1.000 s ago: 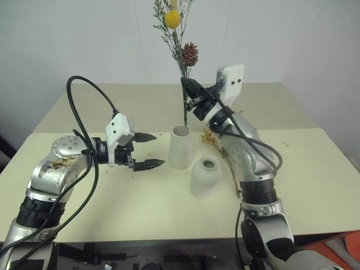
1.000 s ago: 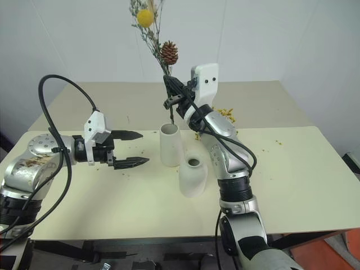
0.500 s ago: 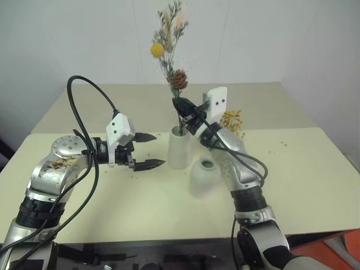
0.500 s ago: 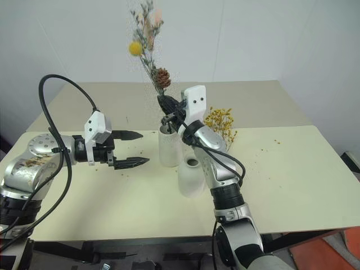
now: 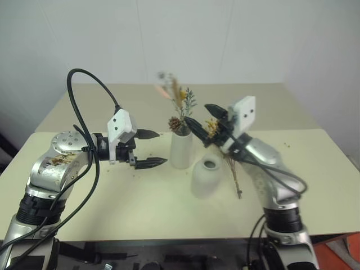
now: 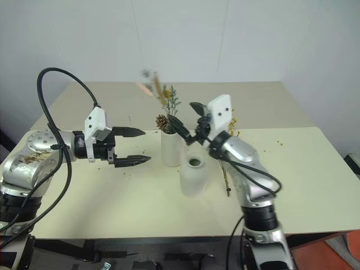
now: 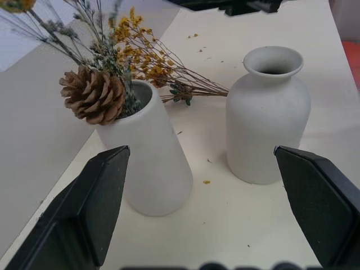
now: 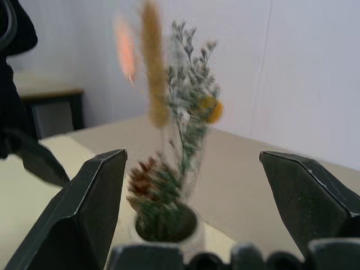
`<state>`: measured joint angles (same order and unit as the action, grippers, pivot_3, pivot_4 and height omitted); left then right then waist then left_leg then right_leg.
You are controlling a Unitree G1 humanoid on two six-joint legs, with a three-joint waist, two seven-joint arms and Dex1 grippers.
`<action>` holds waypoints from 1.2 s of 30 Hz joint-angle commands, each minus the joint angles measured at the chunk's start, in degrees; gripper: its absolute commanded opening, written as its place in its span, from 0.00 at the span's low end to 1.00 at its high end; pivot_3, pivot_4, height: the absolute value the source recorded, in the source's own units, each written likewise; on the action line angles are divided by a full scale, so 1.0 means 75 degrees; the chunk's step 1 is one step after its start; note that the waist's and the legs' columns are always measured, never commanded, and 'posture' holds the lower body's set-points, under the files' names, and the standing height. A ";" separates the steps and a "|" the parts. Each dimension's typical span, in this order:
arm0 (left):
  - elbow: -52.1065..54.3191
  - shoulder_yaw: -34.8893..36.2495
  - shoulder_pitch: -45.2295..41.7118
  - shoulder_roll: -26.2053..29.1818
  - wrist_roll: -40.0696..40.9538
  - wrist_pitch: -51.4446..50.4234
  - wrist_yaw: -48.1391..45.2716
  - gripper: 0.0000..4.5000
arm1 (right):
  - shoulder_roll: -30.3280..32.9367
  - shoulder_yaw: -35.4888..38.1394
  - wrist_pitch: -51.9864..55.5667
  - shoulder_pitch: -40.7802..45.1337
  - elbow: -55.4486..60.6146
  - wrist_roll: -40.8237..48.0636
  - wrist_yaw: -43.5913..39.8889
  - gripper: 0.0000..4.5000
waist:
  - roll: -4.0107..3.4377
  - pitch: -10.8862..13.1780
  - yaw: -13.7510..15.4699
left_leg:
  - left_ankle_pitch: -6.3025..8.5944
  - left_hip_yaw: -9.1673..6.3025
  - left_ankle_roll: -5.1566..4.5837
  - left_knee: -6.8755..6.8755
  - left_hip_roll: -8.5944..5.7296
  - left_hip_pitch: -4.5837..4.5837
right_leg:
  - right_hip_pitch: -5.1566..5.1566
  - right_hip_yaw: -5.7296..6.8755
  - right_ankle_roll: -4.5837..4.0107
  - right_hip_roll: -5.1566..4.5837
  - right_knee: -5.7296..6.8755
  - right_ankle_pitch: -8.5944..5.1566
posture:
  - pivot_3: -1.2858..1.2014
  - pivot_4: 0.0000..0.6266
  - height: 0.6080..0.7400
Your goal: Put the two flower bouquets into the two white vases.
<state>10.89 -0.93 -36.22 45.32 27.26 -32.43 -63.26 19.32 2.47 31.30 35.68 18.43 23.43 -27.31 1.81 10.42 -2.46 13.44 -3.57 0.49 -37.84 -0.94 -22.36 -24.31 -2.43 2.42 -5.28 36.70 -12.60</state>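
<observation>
Left eye view: mixed bouquet (image 5: pixel 179 109) stands in tall vase (image 5: pixel 181 149), between both wide-apart jaws.

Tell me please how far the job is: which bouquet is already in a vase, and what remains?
Done: the mixed pinecone bouquet stands in the tall white vase. In hand: nothing; the right gripper is open beside that bouquet, and the left gripper is open and empty. Left: the yellow bouquet lies on the table behind the squat narrow-necked vase, which is empty.
</observation>
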 commanded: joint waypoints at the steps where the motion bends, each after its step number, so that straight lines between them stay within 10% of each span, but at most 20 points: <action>1: 0.0422 -0.0039 -0.0239 -0.0129 0.0240 -0.0003 -0.0107 1.00 | 0.0746 0.0748 0.0762 0.0035 0.0605 0.0706 -0.0291 0.99 | 0.0000 0.0000 -0.0009 | 0.0000 0.0001 0.0000 0.0000 0.0000 0.0000 | 0.0000 0.0000 0.0000 -0.0001 -0.0001 0.0000 | 0.52 0.24 1.00; 7: 0.0956 -0.0367 -0.0211 -0.0387 0.0907 -0.0549 -0.0540 1.00 | 0.2513 0.1414 0.2910 0.0040 0.0251 0.1434 -0.0464 0.99 | 0.0002 0.0001 -0.0003 | 0.0000 0.0004 -0.0001 0.0000 -0.0001 0.0001 | 0.0007 -0.0002 0.0000 -0.0003 -0.0007 -0.0001 | 0.52 0.24 1.00; 15: 0.1043 -0.0559 -0.0494 -0.0716 0.1300 -0.1112 -0.0439 1.00 | 0.3736 -0.0055 0.5517 0.0360 -0.0391 0.1008 -0.0171 0.99 | 0.0002 0.0001 -0.0014 | 0.0000 0.0013 -0.0002 -0.0005 0.0000 0.0006 | 0.0013 -0.0010 -0.0002 0.0000 -0.0002 -0.0002 | 0.52 0.24 1.00; 27: 0.0804 -0.0769 -0.1012 -0.1019 0.1247 -0.1385 -0.0088 1.00 | 0.2660 -0.1784 0.5845 0.1000 -0.2121 0.0179 0.0004 0.99 | 0.0004 0.0002 -0.0009 | 0.0000 0.0012 -0.0002 -0.0006 -0.0001 0.0004 | 0.0011 -0.0008 -0.0001 -0.0001 -0.0006 -0.0002 | 0.52 0.24 1.00; 36: 0.0902 -0.0840 -0.1416 -0.1048 0.1200 -0.2073 0.0448 1.00 | 0.2330 -0.2355 0.5177 0.1050 -0.3207 -0.0575 -0.0308 0.39 | 0.0007 -0.0001 -0.0040 | 0.0000 0.0011 -0.0002 -0.0006 0.0000 0.0014 | 0.0017 -0.0008 0.0000 0.0001 -0.0002 -0.0002 | 0.52 0.24 1.00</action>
<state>16.29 -7.91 -45.18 36.94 35.98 -47.10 -60.61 37.42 -13.84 70.60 43.86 -4.48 20.22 -29.22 1.86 10.41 -2.76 13.44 -3.49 0.47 -37.89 -0.95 -22.22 -24.16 -2.50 2.42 -5.27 36.69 -12.61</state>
